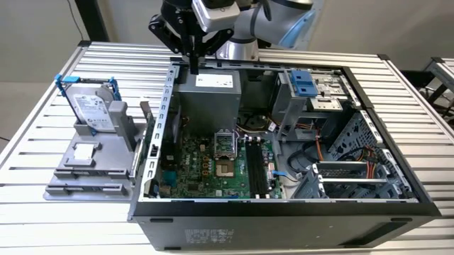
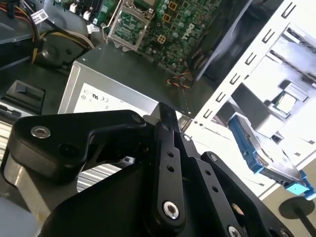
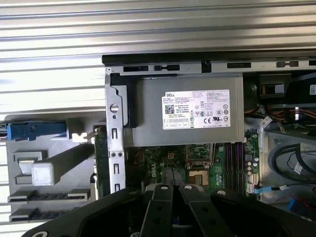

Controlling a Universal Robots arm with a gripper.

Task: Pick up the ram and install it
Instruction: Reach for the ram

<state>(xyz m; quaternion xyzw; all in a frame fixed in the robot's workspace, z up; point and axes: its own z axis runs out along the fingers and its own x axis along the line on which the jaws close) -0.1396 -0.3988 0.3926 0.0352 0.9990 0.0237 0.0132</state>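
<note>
Green motherboard [image 1: 206, 175], black gripper [image 1: 193, 66], blue drive bracket [image 1: 74, 79], silver ribbed table [image 1: 57, 58].

A broad silver table of ribbed aluminium slats [image 1: 50, 223] fills most of the scene, its grooves running from the exterior view's left to its right. In the first wrist view the same slats [image 3: 148, 29] catch even overhead light, and some glare almost white. Behind the table stands a plain pale grey wall [image 1: 35, 32], with a dark upright post [image 1: 95, 18] in front of it near the table's far corner. A dull beige-grey floor [image 1: 18, 106] shows beyond the table's edge at the exterior view's left. At the exterior view's right, the corner of a second slatted silver table [image 1: 441, 69] stands just apart.
</note>
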